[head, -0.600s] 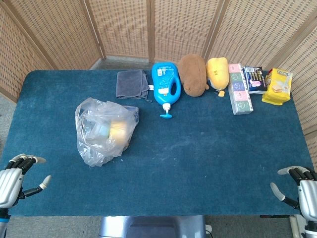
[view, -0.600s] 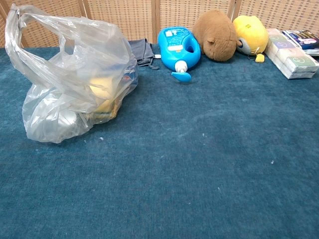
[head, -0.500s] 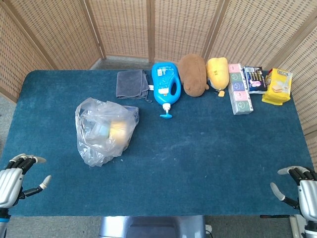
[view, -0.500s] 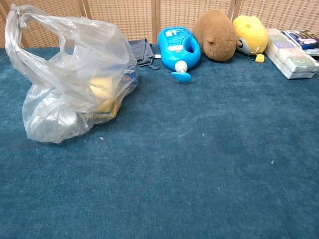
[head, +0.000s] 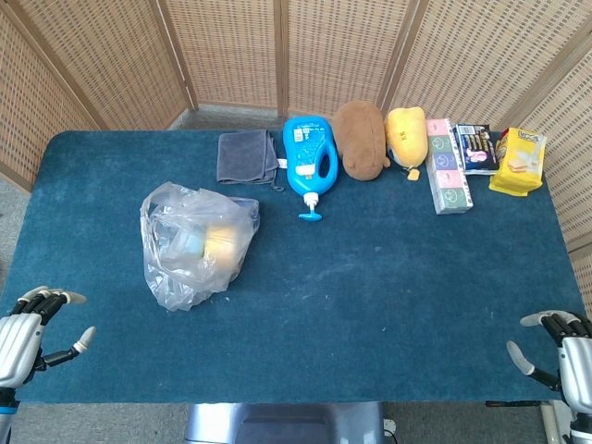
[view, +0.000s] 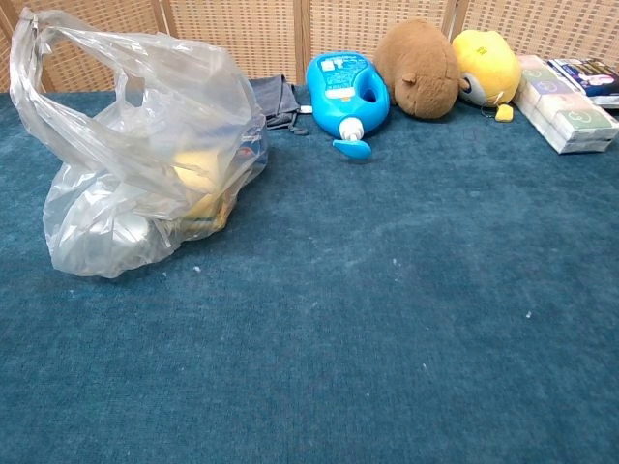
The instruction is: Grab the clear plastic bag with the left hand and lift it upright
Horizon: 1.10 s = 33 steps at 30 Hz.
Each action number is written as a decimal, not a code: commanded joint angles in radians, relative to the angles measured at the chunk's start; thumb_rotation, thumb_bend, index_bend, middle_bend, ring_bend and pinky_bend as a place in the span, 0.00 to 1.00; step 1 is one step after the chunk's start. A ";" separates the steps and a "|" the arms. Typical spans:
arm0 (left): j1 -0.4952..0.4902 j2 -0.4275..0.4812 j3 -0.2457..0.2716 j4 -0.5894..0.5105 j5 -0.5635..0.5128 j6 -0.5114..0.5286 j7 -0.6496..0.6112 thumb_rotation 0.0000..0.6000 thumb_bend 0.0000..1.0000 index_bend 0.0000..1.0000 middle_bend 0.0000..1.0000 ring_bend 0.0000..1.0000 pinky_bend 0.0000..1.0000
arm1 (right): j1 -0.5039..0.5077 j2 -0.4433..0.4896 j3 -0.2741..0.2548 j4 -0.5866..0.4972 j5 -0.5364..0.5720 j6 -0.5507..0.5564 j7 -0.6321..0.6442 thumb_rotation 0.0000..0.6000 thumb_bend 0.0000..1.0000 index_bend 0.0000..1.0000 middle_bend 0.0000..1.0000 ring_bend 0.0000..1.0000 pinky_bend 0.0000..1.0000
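The clear plastic bag lies slumped on the blue table, left of centre, with yellowish and pale items inside. In the chest view the clear plastic bag fills the upper left, its handles standing up. My left hand hovers at the table's near left corner, fingers spread, holding nothing, well short of the bag. My right hand is at the near right corner, also spread and empty. Neither hand shows in the chest view.
Along the back edge sit a grey cloth, a blue detergent bottle, a brown plush, a yellow plush, a pastel box, a dark packet and a yellow packet. Wicker screens stand behind.
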 commanded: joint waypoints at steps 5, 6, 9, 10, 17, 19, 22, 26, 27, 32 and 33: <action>-0.029 0.024 -0.005 -0.019 -0.014 -0.055 -0.178 0.23 0.28 0.32 0.33 0.22 0.13 | 0.002 0.000 0.001 0.007 0.001 -0.004 0.003 0.10 0.32 0.42 0.42 0.32 0.22; -0.035 0.031 -0.007 -0.023 -0.018 -0.067 -0.219 0.23 0.28 0.32 0.33 0.22 0.13 | 0.002 0.000 0.001 0.007 0.002 -0.004 0.004 0.10 0.32 0.42 0.42 0.32 0.22; -0.061 0.062 -0.015 -0.031 -0.029 -0.114 -0.382 0.23 0.28 0.32 0.33 0.22 0.13 | 0.000 0.001 0.001 0.009 0.003 -0.002 0.008 0.10 0.32 0.42 0.42 0.32 0.22; -0.075 0.078 -0.018 -0.030 -0.031 -0.138 -0.461 0.24 0.28 0.32 0.33 0.22 0.13 | -0.001 0.002 0.001 0.009 0.004 -0.001 0.009 0.10 0.32 0.42 0.42 0.32 0.22; -0.153 0.143 -0.053 0.045 -0.055 -0.270 -0.940 0.23 0.28 0.32 0.33 0.22 0.14 | -0.002 0.007 0.002 0.005 0.006 0.000 0.001 0.10 0.32 0.42 0.42 0.32 0.22; -0.171 0.148 -0.058 0.065 -0.055 -0.303 -1.057 0.23 0.28 0.32 0.33 0.22 0.15 | 0.000 0.008 0.003 0.001 0.005 -0.002 -0.005 0.11 0.32 0.42 0.42 0.32 0.22; -0.207 0.156 -0.063 0.121 -0.036 -0.364 -1.262 0.23 0.28 0.32 0.33 0.22 0.15 | 0.004 0.009 0.005 -0.010 0.006 -0.007 -0.020 0.11 0.32 0.42 0.42 0.32 0.22; -0.241 0.147 -0.066 0.205 -0.016 -0.410 -1.442 0.22 0.28 0.32 0.33 0.22 0.15 | 0.008 0.008 0.007 -0.023 0.011 -0.015 -0.042 0.11 0.32 0.42 0.42 0.32 0.22; -0.251 0.142 -0.066 0.226 -0.014 -0.424 -1.481 0.22 0.28 0.32 0.33 0.22 0.15 | 0.010 0.008 0.008 -0.026 0.013 -0.018 -0.048 0.11 0.32 0.42 0.42 0.32 0.22; -0.289 0.128 -0.062 0.302 0.028 -0.458 -1.670 0.23 0.28 0.28 0.32 0.22 0.15 | 0.017 0.006 0.011 -0.038 0.020 -0.028 -0.069 0.10 0.32 0.42 0.42 0.32 0.22; -0.295 0.126 -0.061 0.316 0.037 -0.457 -1.705 0.23 0.28 0.26 0.31 0.22 0.15 | 0.018 0.005 0.012 -0.039 0.022 -0.030 -0.072 0.10 0.32 0.42 0.42 0.32 0.22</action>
